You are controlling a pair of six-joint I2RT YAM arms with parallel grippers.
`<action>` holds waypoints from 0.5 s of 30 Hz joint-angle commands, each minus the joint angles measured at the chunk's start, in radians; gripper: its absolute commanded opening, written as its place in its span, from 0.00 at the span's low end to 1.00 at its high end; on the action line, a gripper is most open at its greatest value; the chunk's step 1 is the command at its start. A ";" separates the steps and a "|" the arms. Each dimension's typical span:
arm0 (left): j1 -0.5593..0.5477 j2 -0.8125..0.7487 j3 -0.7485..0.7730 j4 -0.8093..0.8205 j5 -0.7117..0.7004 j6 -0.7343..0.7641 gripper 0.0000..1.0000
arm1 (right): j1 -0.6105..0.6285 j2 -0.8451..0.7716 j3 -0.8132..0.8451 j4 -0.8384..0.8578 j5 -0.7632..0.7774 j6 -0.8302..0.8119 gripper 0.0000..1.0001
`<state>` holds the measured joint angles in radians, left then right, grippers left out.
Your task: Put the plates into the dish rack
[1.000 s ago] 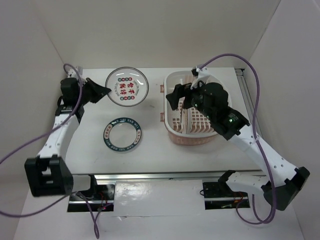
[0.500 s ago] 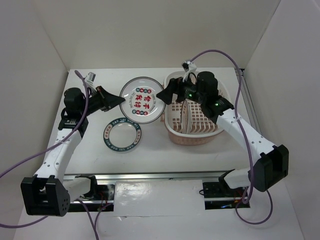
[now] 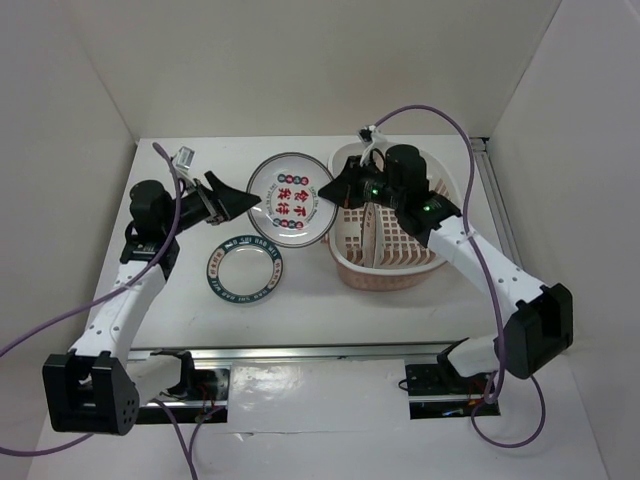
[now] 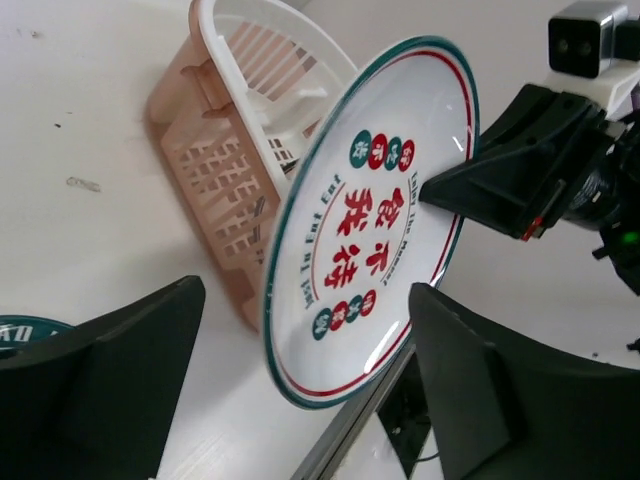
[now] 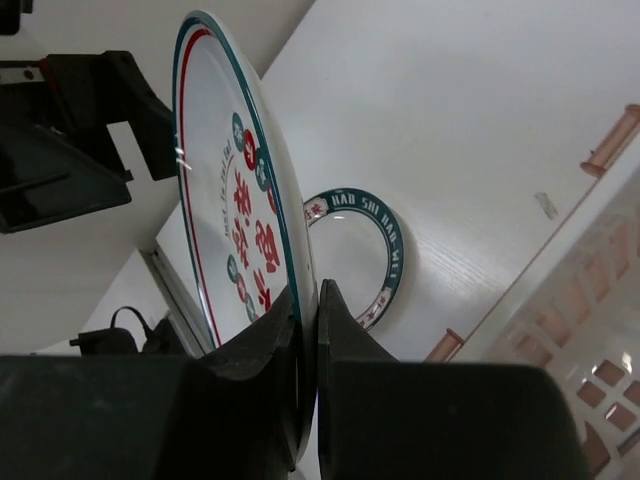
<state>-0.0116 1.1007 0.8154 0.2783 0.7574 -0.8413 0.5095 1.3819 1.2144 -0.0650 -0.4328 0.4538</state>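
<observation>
Two claws are at the same plate, above the bench [image 3: 330, 312] and just left of the dish rack [image 3: 385, 277]. The plate with red and green characters [image 4: 370, 215] is up in the air and tilted steeply, not lying flat. In the top view its right edge reaches the left rim of the dish rack.

The right claw [image 5: 308, 290] is clamped on the rim of this plate. In the right wrist view its two fingers press on both faces of the rim with no gap. The left claw [image 3: 236, 197] is at the opposite edge of the plate, with its fingers wide apart. In the left wrist view the lower edge of the plate passes between the two dark fingers, and free space shows on both sides, so this claw does not grip it.

The plate with the dark blue lettered rim [image 3: 246, 266] lies flat on the bench, in front of the held plate and apart from the dish rack.

Inside the dish rack one more plate [image 3: 366, 235] stands on its edge, in the left part of the basket. It is seen almost from the side, and its pattern cannot be told.
</observation>
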 commanded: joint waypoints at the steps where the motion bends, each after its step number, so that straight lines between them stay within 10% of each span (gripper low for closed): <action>1: -0.021 -0.054 0.066 -0.059 -0.055 0.048 1.00 | 0.014 -0.090 0.095 -0.085 0.128 -0.032 0.00; 8: -0.181 -0.150 0.203 -0.470 -0.386 0.269 1.00 | 0.064 -0.198 0.391 -0.517 0.664 -0.228 0.00; 15: -0.257 -0.183 0.327 -0.720 -0.607 0.327 1.00 | 0.073 -0.302 0.344 -0.768 1.071 -0.250 0.00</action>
<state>-0.2638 0.9237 1.0718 -0.2897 0.2996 -0.5808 0.5766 1.0885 1.5715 -0.6682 0.3809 0.2291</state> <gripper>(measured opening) 1.001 0.114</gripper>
